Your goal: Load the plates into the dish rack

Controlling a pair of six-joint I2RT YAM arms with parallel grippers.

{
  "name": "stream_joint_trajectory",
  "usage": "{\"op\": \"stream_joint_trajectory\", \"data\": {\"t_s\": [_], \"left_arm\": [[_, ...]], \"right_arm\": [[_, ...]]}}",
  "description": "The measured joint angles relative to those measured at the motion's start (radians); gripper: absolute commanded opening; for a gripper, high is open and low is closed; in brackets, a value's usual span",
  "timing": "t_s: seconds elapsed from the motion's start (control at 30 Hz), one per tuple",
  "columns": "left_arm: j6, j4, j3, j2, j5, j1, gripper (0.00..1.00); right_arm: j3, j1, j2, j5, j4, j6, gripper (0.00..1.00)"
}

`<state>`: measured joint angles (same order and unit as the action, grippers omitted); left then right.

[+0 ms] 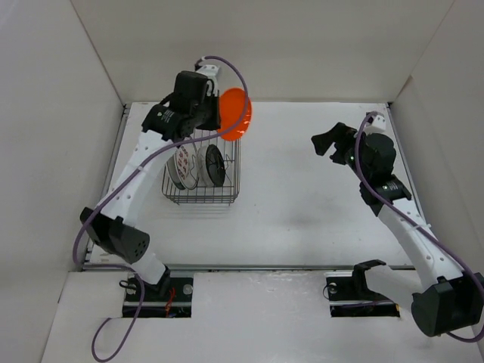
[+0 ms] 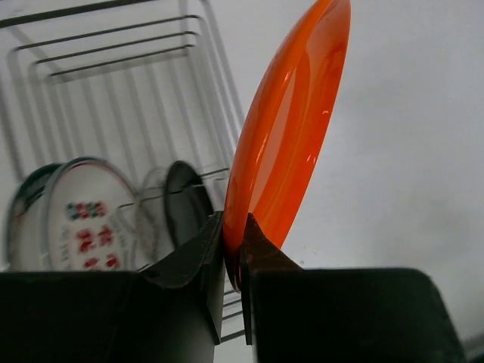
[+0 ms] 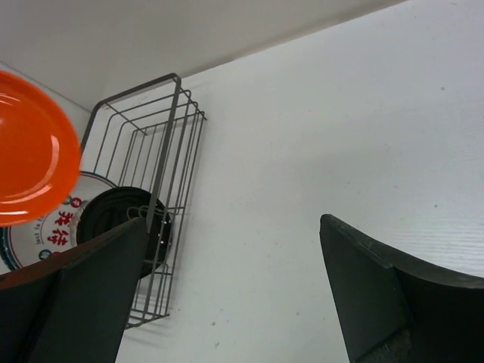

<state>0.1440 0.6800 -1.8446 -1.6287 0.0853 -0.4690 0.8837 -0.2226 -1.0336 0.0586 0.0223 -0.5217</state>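
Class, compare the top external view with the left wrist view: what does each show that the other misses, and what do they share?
Only the top external view shows the right gripper, open above the table, and the whole outline of the dish rack. Only the left wrist view shows the left gripper pinching the orange plate by its rim. Both show the orange plate held aloft near the dish rack, with the white plate with red marks and the black plate standing inside it.

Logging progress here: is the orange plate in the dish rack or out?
Out. The left tool grips the orange plate on edge, raised at the dish rack's far right corner, not between its wires.
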Motion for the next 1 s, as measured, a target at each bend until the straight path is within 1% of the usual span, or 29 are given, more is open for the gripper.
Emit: {"op": "stream_joint_trajectory", "data": {"t_s": [0.1, 0.17, 0.23, 0.3, 0.5, 0.73, 1.0], "left_arm": [[0.027, 0.047, 0.009, 0.056, -0.194, 0.015, 0.00], [0.037, 0.075, 0.024, 0.061, -0.285, 0.019, 0.00], [0.042, 0.104, 0.054, 0.052, -0.351, 0.019, 0.00], [0.045, 0.134, 0.080, 0.030, -0.384, 0.018, 0.00], [0.048, 0.180, 0.102, -0.034, -0.409, 0.017, 0.00], [0.057, 0.184, 0.105, -0.039, -0.406, 0.017, 0.00], [0.061, 0.186, 0.105, -0.056, -0.365, 0.010, 0.00]], "right_arm": [[0.000, -0.002, 0.000, -0.037, 0.030, -0.011, 1.00], [0.000, -0.002, 0.000, -0.065, 0.045, -0.018, 1.00], [0.000, -0.002, 0.000, -0.089, 0.058, -0.022, 1.00], [-0.004, -0.002, 0.002, -0.106, 0.066, -0.026, 1.00], [-0.043, -0.002, 0.018, -0.131, 0.079, -0.025, 1.00], [-0.068, 0.007, 0.050, -0.137, 0.097, -0.025, 1.00], [-0.070, 0.027, 0.054, -0.137, 0.098, -0.025, 1.00]]}}
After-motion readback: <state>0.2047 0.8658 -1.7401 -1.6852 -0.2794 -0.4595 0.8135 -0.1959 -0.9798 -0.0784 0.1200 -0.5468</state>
